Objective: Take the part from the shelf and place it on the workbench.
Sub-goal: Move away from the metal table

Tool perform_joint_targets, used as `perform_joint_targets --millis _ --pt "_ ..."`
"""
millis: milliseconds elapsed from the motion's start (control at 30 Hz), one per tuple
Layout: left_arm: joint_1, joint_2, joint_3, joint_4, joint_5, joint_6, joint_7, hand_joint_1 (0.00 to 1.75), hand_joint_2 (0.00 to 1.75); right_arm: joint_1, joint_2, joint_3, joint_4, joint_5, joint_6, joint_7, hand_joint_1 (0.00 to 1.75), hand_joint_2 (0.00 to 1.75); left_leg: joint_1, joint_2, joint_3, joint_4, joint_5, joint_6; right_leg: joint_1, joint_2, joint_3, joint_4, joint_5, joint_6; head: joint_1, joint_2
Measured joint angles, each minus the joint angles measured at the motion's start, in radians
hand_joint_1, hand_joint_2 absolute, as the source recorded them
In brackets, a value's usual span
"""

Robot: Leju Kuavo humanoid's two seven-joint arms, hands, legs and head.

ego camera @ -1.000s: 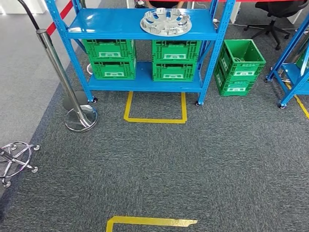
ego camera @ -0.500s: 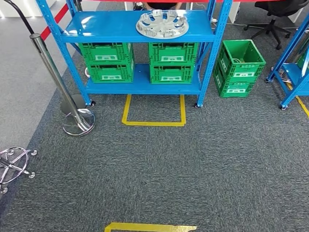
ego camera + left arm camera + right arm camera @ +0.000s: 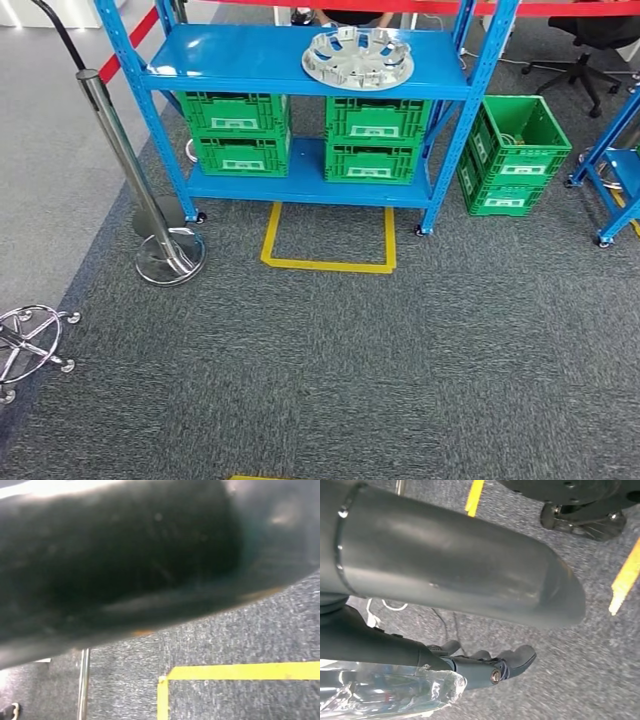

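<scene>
The part, a round silver wheel cover (image 3: 358,56), lies flat on the top board of the blue shelf (image 3: 249,62), toward its right half, straight ahead in the head view. My right hand (image 3: 486,630) hangs over the grey carpet in the right wrist view, with its thick grey thumb (image 3: 452,575) apart from the darker fingers (image 3: 490,667) and nothing held. In the left wrist view a dark blurred shape sits close to the lens above carpet and yellow tape (image 3: 241,671); I cannot make out the left hand's fingers.
Green crates (image 3: 240,132) (image 3: 375,137) fill the lower shelf and two more stand stacked on the floor at its right. A chrome post (image 3: 128,170) with a round base stands left, a chair base (image 3: 26,340) nearer. A yellow tape outline (image 3: 328,262) marks the floor before the shelf.
The camera has moved: the shelf now sits lower and further right in the picture, and the near yellow tape has slid almost off the bottom edge. The part has not moved on the shelf.
</scene>
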Motion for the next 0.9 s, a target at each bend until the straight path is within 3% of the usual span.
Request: perform_joint_targets --millis 67,133,167,200,267,300,333,367,433,467,533,633,700,800,833,867,900 --pt "0.000 0.000 0.000 0.000 0.000 0.000 0.001 0.00 0.00 0.003 0.000 0.000 0.000 0.000 0.001 0.000 0.00 0.00 -0.001 -0.001 0.012 0.006 -0.008 -0.014 0.004 -0.001 0.004 -0.012 -0.009 -0.013 0.000 0.000" --pt "0.000 0.001 0.000 0.000 0.000 0.001 0.002 0.00 0.00 0.004 0.000 -0.001 0.000 0.000 0.001 0.000 0.00 0.00 -0.001 0.001 0.021 0.024 -0.014 -0.025 0.000 -0.001 0.024 -0.020 -0.001 -0.025 -0.002 0.000" --pt "-0.001 0.002 0.000 0.000 0.000 0.001 0.002 0.00 0.00 0.003 0.000 -0.002 0.000 0.000 0.001 -0.001 0.00 0.00 0.000 0.002 0.013 0.048 -0.025 -0.030 -0.002 -0.001 0.038 -0.024 -0.004 -0.030 -0.004 0.000" --pt "-0.002 0.002 0.000 0.000 0.000 0.002 0.002 0.00 0.00 0.002 0.000 -0.002 0.000 0.000 0.001 -0.001 0.00 0.00 0.001 0.003 -0.009 0.090 -0.045 -0.035 -0.004 -0.002 0.051 -0.029 -0.007 -0.034 -0.007 0.000" --pt "-0.004 0.003 0.000 0.000 0.001 0.002 0.002 0.00 0.00 0.001 0.000 -0.002 -0.001 0.000 0.001 -0.001 0.00 0.00 0.004 0.003 -0.085 0.204 -0.098 -0.044 -0.005 -0.003 0.065 -0.032 -0.016 -0.039 -0.012 0.000" --pt "-0.003 0.003 0.000 0.000 0.001 0.002 0.002 0.00 0.00 0.001 0.000 -0.002 -0.001 0.000 0.001 -0.001 0.00 0.00 0.006 0.003 -0.123 0.250 -0.115 -0.046 -0.005 -0.003 0.070 -0.031 -0.022 -0.039 -0.012 0.000" --pt "-0.003 0.003 0.000 0.000 0.001 0.002 0.002 0.00 0.00 0.001 0.000 -0.002 -0.001 0.000 0.001 -0.001 0.00 0.00 0.007 0.003 -0.151 0.270 -0.114 -0.048 -0.005 -0.002 0.076 -0.031 -0.029 -0.039 -0.012 0.000" --pt "-0.003 0.004 0.001 0.000 0.001 0.002 0.002 0.00 0.00 0.002 0.000 -0.003 -0.001 -0.001 0.000 -0.001 0.00 0.00 0.008 0.003 -0.163 0.258 -0.089 -0.047 -0.005 -0.002 0.082 -0.031 -0.037 -0.037 -0.012 0.000" --pt "-0.002 0.004 0.002 0.000 0.001 0.003 0.002 0.00 0.00 0.002 0.000 -0.004 -0.001 -0.003 0.000 -0.001 0.00 0.00 0.008 0.005 -0.150 0.161 0.009 -0.043 -0.005 -0.002 0.100 -0.032 -0.055 -0.032 -0.012 0.000" --pt "-0.002 0.004 0.002 0.000 0.001 0.003 0.002 0.00 0.00 0.002 0.000 -0.004 -0.001 -0.004 -0.001 -0.001 0.00 0.00 0.006 0.007 -0.139 0.110 0.039 -0.039 -0.005 -0.002 0.109 -0.033 -0.064 -0.027 -0.012 0.000" --pt "-0.003 0.004 0.003 0.001 0.000 0.004 0.002 0.00 0.00 0.001 0.001 -0.003 -0.001 -0.007 -0.002 -0.001 0.00 0.00 0.002 0.011 -0.127 0.056 0.055 -0.026 -0.003 -0.002 0.123 -0.035 -0.075 -0.016 -0.014 0.000" --pt "-0.001 0.003 0.004 0.001 -0.001 0.006 0.002 0.00 0.00 0.001 0.000 -0.002 -0.001 -0.009 -0.004 0.000 0.00 0.00 0.003 0.009 -0.113 0.040 0.060 -0.006 -0.001 -0.002 0.141 -0.026 -0.077 0.003 -0.015 0.000" --pt "-0.003 0.002 0.004 0.001 -0.001 0.007 0.002 0.00 0.00 -0.001 0.000 -0.001 -0.002 -0.009 -0.005 -0.001 0.00 0.00 0.007 0.007 -0.094 0.032 0.057 0.006 -0.002 0.000 0.118 0.025 -0.105 0.011 -0.009 0.000" --pt "-0.005 0.002 0.004 0.001 -0.001 0.007 0.001 0.00 0.00 -0.001 0.000 0.001 -0.002 -0.009 -0.005 -0.001 0.00 0.00 0.007 0.007 -0.081 0.029 0.043 0.015 -0.004 0.001 0.006 0.191 -0.176 0.020 -0.002 0.000" --pt "-0.004 0.002 0.004 0.001 -0.001 0.007 0.001 0.00 0.00 0.000 0.000 0.001 -0.002 -0.009 -0.005 0.000 0.00 0.00 0.007 0.007 -0.076 0.029 0.038 0.015 -0.004 0.001 -0.027 0.222 -0.177 0.021 -0.001 0.000" --pt "-0.004 0.002 0.004 0.001 -0.001 0.007 0.001 0.00 0.00 0.001 0.000 0.001 -0.002 -0.010 -0.005 0.000 0.00 0.00 0.006 0.006 -0.069 0.029 0.031 0.014 -0.004 0.001 -0.043 0.221 -0.157 0.021 -0.001 0.000" --pt "-0.003 0.002 0.004 0.001 -0.002 0.008 0.001 0.00 0.00 0.002 0.000 0.001 -0.002 -0.011 -0.005 0.000 0.00 0.00 0.006 0.005 -0.059 0.029 0.024 0.013 -0.004 0.001 -0.041 0.183 -0.114 0.019 0.000 0.000"
